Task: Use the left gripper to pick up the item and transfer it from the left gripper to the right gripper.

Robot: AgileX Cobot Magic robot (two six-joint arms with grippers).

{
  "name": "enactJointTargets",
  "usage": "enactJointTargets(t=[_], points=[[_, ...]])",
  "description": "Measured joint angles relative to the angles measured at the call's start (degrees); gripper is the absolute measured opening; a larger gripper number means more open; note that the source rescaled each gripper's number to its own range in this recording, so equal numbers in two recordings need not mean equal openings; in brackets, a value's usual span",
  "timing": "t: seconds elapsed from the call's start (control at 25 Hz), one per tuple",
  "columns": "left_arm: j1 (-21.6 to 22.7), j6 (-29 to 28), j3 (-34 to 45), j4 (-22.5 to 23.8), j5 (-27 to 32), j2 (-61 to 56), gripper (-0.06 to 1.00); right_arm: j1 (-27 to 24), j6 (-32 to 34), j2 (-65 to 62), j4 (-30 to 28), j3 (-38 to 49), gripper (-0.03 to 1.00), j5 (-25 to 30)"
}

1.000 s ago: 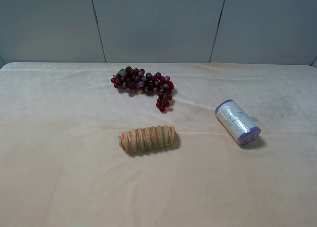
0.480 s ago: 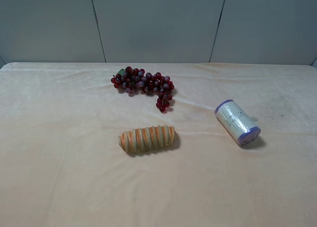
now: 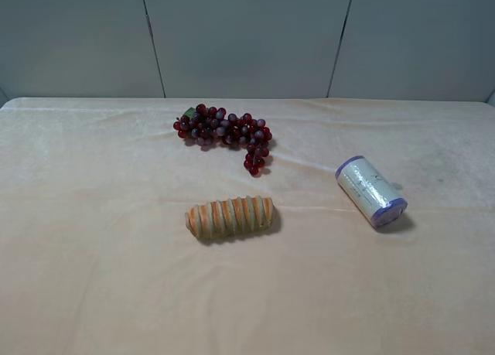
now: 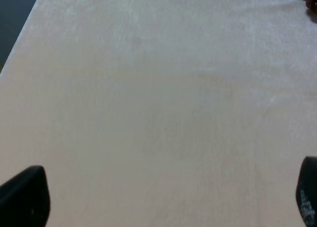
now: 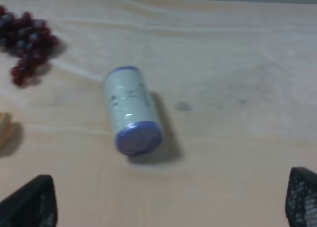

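Note:
The item (image 3: 370, 191), a cream-white cylinder in shiny wrap with purple-blue ends, lies on its side at the right of the cloth-covered table. It also shows in the right wrist view (image 5: 130, 110), some way ahead of my right gripper (image 5: 171, 202), whose black fingertips (image 5: 29, 202) stand wide apart and empty. My left gripper (image 4: 163, 200) is open and empty over bare cloth, far from the item; only its fingertips (image 4: 25, 197) show. Neither arm shows in the exterior high view.
A striped orange-tan bread roll (image 3: 230, 217) lies at the table's middle. A bunch of dark red grapes (image 3: 224, 133) lies behind it, also in the right wrist view (image 5: 27, 41). The table's left edge (image 4: 20, 44) shows in the left wrist view. A grey panel wall stands behind.

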Motion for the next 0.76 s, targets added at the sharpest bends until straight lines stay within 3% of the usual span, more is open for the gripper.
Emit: enactJointTargets(t=[0.2, 0.76], points=[[0.0, 0.0, 0.0, 0.0, 0.0, 0.0, 1.0, -5.0, 0.0, -0.8, 0.0, 0.0, 1.0, -0.1], [0.0, 0.0, 0.0, 0.0, 0.0, 0.0, 1.0, -5.2, 0.0, -0.8, 0.5, 0.0, 1.0, -0.1]])
